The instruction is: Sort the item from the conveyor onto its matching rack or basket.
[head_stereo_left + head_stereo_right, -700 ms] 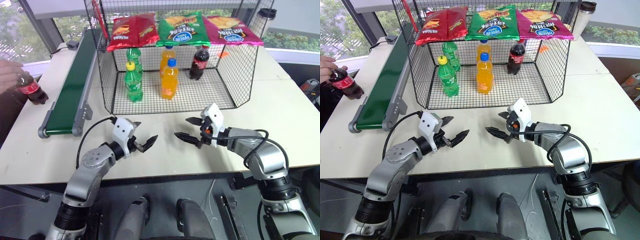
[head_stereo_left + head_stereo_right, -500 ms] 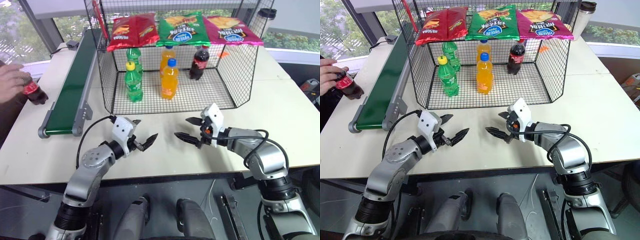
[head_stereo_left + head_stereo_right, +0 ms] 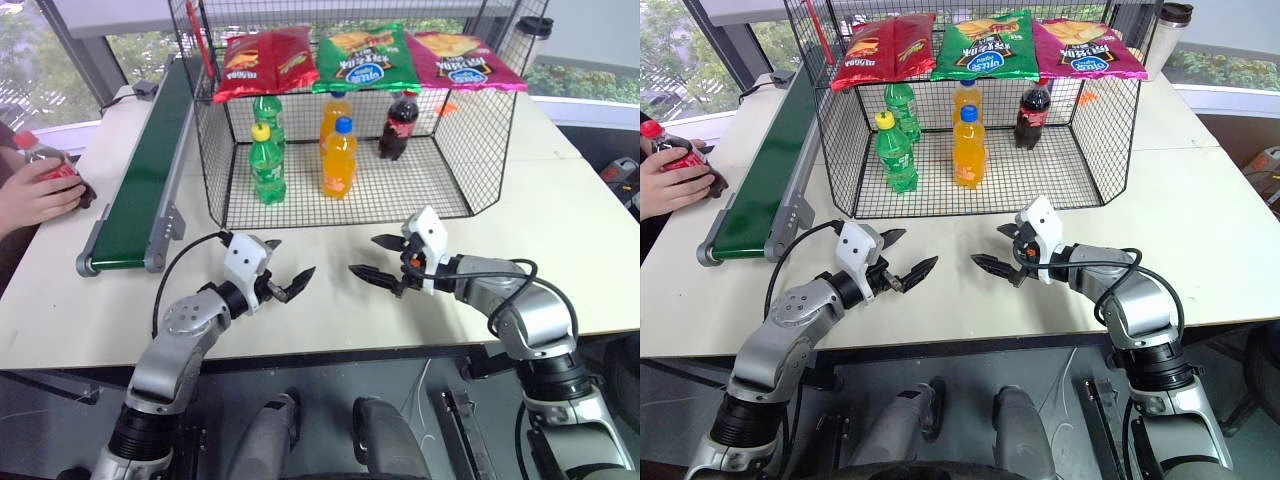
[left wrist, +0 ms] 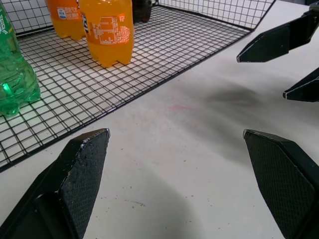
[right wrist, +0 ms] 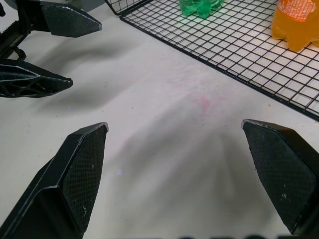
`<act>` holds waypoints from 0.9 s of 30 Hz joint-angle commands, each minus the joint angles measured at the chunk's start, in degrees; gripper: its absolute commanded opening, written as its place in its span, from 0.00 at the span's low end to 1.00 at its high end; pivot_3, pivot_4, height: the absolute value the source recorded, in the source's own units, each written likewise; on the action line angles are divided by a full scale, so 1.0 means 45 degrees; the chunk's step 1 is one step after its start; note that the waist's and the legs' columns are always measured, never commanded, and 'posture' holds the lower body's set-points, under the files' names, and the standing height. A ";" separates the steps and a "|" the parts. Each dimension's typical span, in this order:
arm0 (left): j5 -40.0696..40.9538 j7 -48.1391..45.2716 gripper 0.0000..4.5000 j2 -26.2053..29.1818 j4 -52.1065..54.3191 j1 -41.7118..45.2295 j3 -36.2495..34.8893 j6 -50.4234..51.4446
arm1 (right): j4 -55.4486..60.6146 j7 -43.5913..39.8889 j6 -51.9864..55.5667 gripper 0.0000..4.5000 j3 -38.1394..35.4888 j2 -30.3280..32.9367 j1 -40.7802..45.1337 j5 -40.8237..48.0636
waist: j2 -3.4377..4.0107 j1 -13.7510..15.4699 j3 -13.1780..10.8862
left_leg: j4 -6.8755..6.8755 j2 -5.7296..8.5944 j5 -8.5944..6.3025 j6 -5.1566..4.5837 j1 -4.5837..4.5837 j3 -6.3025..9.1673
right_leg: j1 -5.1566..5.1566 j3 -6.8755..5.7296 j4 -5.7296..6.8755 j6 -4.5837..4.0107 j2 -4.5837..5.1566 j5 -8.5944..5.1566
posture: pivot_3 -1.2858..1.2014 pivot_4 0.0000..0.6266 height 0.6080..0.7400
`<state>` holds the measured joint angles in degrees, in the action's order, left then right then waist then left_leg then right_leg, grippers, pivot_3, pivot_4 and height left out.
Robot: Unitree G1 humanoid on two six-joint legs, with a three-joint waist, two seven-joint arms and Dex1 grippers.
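Note:
The item, a small cola bottle [image 3: 673, 158] with a red cap, is at the far left beside the conveyor [image 3: 140, 175], held in a person's hand [image 3: 35, 198]. The belt itself is bare. The black wire basket [image 3: 425, 190] stands at the back of the table. My left gripper [image 3: 293, 258] and right gripper [image 3: 363, 255] hover low over the white table in front of the basket. They point toward each other, both open and holding nothing. The left wrist view shows my left gripper [image 4: 174, 133] with its jaws spread wide, and the right wrist view shows the same for my right gripper [image 5: 173, 125].
Inside the basket stand two green soda bottles [image 3: 266, 165], two orange ones [image 3: 340, 160] and a cola bottle [image 3: 399, 122]. Three chip bags [image 3: 365, 58] lie on top of it. A lidded cup [image 3: 533, 30] stands at the back right. The table's front edge is just below my arms.
The person's hand has closed around the cola bottle and no longer covers the red cap. Both grippers have stayed where they were.

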<state>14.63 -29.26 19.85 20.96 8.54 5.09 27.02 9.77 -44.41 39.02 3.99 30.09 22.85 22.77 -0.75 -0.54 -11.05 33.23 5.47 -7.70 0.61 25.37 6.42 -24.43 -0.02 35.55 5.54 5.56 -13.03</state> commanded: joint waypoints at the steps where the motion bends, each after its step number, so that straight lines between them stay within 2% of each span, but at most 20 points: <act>1: -0.0024 0.0027 1.00 0.0045 0.0301 -0.0056 0.0038 -0.0105 | 0.0445 -0.0066 -0.0102 0.99 -0.0050 0.0049 0.0100 0.0096 | 0.0000 0.0000 0.0000 | 0.0000 0.0000 0.0000 0.0000 0.0000 0.0000 | 0.0000 0.0000 0.0000 0.0000 0.0000 0.0000 | 0.52 0.24 0.98; 27: -0.0051 0.0030 1.00 0.0027 0.0215 0.0068 0.0074 -0.0050 | 0.0398 -0.0129 -0.0092 0.99 -0.0051 0.0030 0.0176 0.0100 | 0.0000 0.0000 0.0000 | 0.0000 0.0000 0.0000 0.0000 0.0000 0.0000 | 0.0000 -0.0001 0.0000 0.0000 0.0000 0.0000 | 0.52 0.24 0.98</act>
<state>14.29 -29.21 19.83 20.92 8.56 5.54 27.17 9.77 -44.83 39.02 4.01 30.16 22.86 22.76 -0.75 -0.54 -11.05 33.23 5.47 -7.70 0.61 25.37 6.42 -24.43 -0.03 35.55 5.54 5.56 -13.03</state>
